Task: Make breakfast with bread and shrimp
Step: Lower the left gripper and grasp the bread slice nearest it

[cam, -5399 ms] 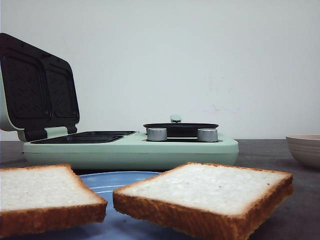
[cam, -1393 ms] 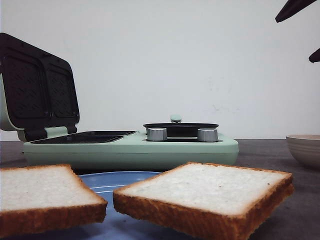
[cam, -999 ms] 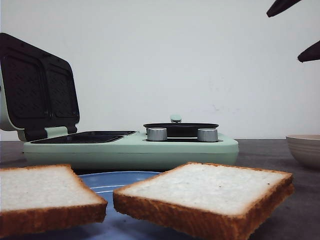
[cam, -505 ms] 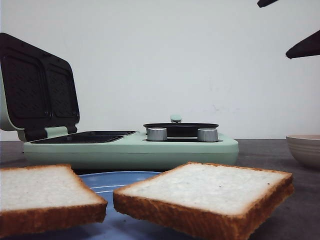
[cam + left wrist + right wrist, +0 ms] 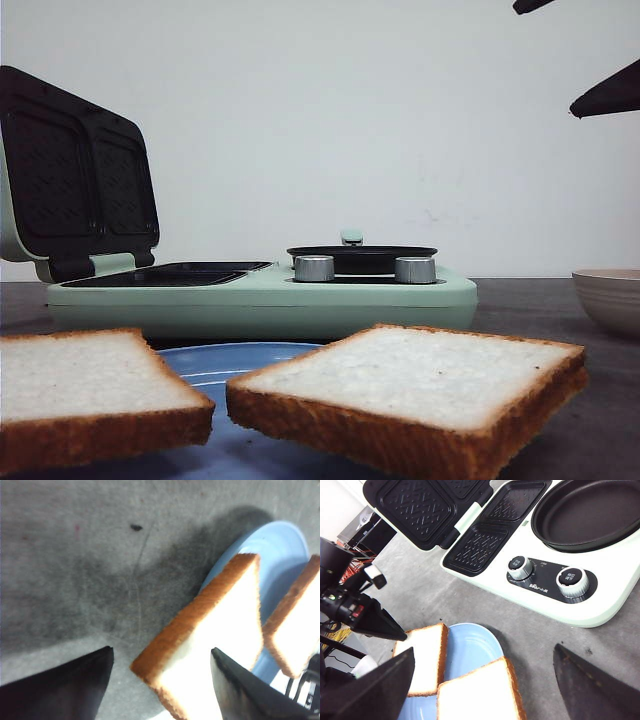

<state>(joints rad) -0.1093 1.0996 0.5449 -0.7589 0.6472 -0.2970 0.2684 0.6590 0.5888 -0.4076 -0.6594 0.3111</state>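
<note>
Little of the breakfast appears done. Both square slices of white bread with golden-brown crusts, the left slice [image 5: 95,385] and the right slice [image 5: 415,395], lie on the round pale blue plate [image 5: 470,647] at the near edge of the grey desk [image 5: 560,640], each overhanging the plate's rim. Beyond them, the mint-green sandwich maker [image 5: 260,300] stands with its lid [image 5: 75,170] raised; its two dark ridged grill plates [image 5: 497,522] and its round black pan [image 5: 592,512] hold nothing. No shrimp can be made out in any view; a pale ribbed bowl [image 5: 610,298] sits at the far right, its contents hidden.

The left claw [image 5: 160,680] hangs just above the left slice with its fingers spread and nothing between them. The right claw [image 5: 485,690] is high over the plate, also spread wide and empty. By this showing, toasting the bread and cooking the shrimp both remain, and a first grasp on a slice looks closest.
</note>
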